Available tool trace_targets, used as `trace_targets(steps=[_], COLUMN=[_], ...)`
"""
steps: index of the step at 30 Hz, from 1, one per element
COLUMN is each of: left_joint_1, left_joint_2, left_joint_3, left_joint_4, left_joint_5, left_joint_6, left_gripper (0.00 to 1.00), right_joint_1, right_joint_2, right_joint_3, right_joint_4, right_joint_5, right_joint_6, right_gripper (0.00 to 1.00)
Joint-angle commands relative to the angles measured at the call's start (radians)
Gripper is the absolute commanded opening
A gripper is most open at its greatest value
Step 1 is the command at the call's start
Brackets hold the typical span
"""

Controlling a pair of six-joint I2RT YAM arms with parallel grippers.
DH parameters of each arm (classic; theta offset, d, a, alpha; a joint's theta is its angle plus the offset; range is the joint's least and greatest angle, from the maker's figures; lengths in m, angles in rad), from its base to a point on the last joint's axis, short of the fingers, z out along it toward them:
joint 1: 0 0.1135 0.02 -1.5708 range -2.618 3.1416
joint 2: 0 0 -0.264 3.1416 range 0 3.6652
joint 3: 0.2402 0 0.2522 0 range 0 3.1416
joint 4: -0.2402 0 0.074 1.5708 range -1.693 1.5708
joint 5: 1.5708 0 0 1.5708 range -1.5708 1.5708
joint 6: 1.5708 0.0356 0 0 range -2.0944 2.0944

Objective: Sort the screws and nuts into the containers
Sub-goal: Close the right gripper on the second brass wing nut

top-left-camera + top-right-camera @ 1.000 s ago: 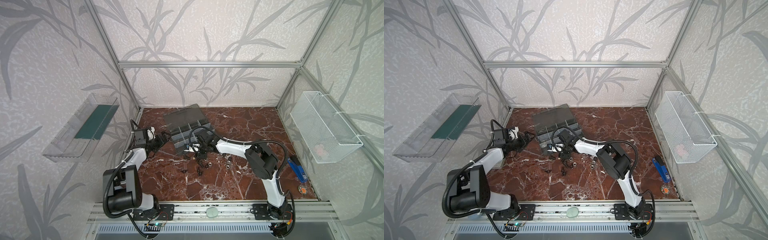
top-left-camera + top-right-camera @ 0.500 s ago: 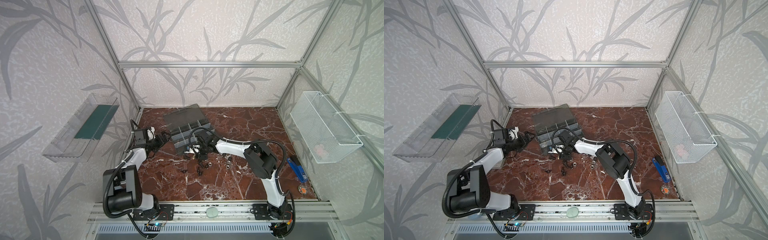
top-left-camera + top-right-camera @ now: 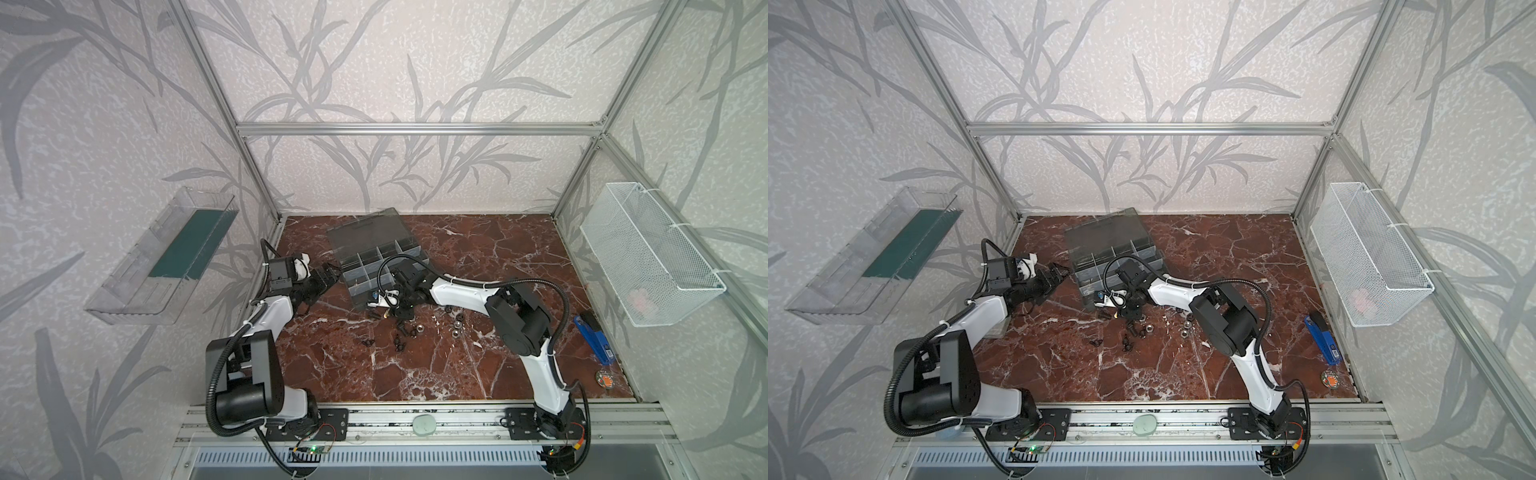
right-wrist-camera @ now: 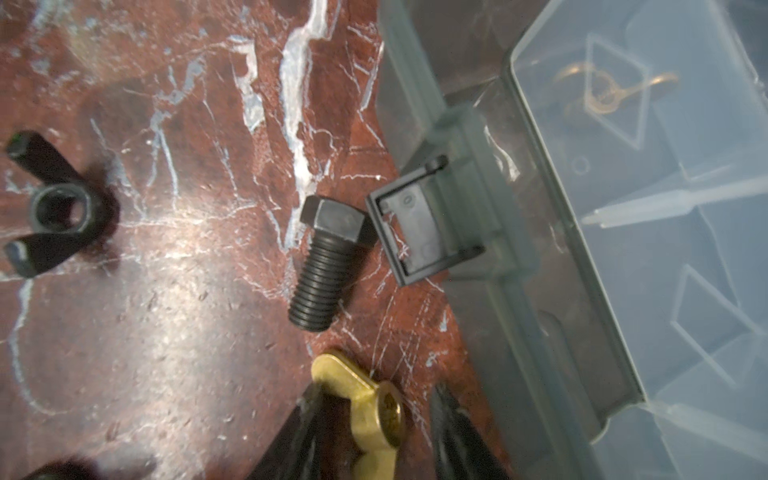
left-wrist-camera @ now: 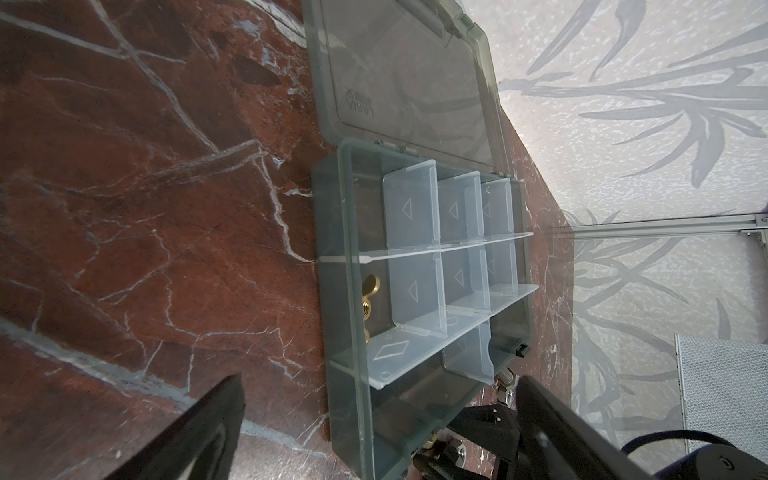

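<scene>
- Little has been moved since the earlier frames: both arms are found in nearly the same poses, the right one again bent low at the front edge of the organizer case (image 3: 376,259).
- The right end effector (image 4: 376,392) is seen partly spread, its fingers (image 4: 305,432) set astride a brass wing nut (image 4: 374,419) lying on the surface (image 4: 166,332). One finger is at the nut's wing while a gap is left on the other side, so no firm grip is shown.
- A black screw (image 4: 324,266) is laid flat just beside that nut, its head near the case's latch (image 4: 415,237); a black wing nut (image 4: 58,216) is seen farther off.
- The left end effector (image 3: 328,277) is held spread wide and empty, just beside the case's left side and outside the cells (image 5: 411,216).
- The case's lid (image 3: 365,228) is laid back open. A second brass wing nut (image 5: 371,289) is lodged in a cell along the wall nearest the left end effector.
- In front of the case, silver nuts (image 3: 419,328) and small black pieces (image 3: 368,341) are scattered on the surface, as seen in both top views.
</scene>
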Motion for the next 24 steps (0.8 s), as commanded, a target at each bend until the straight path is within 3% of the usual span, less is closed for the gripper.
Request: trace_targets(steps=[1, 8, 17, 24], left_joint_1=[-0.006, -0.006, -0.005, -0.006], left_joint_2=[0.013, 0.014, 0.004, -0.003], left_joint_3=[0.034, 0.034, 0.029, 0.028], left_joint_4=[-0.008, -0.005, -0.007, 0.0], left_joint_5=[0.01, 0.013, 0.013, 0.018], left_joint_6=[0.011, 0.01, 0.009, 0.005], left_gripper=[1.0, 0.99, 0.99, 1.0], right_joint_1=[0.0, 0.0, -0.004, -0.021], right_joint_2=[0.044, 0.039, 0.007, -0.085], right_joint_3=[0.008, 0.004, -0.009, -0.034], right_joint_4=[-0.079, -0.105, -0.094, -0.074], right_joint_5=[0.006, 0.021, 0.019, -0.072], right_joint_6=[-0.002, 0.012, 0.057, 0.098], right_gripper=[0.38, 0.27, 0.01, 0.0])
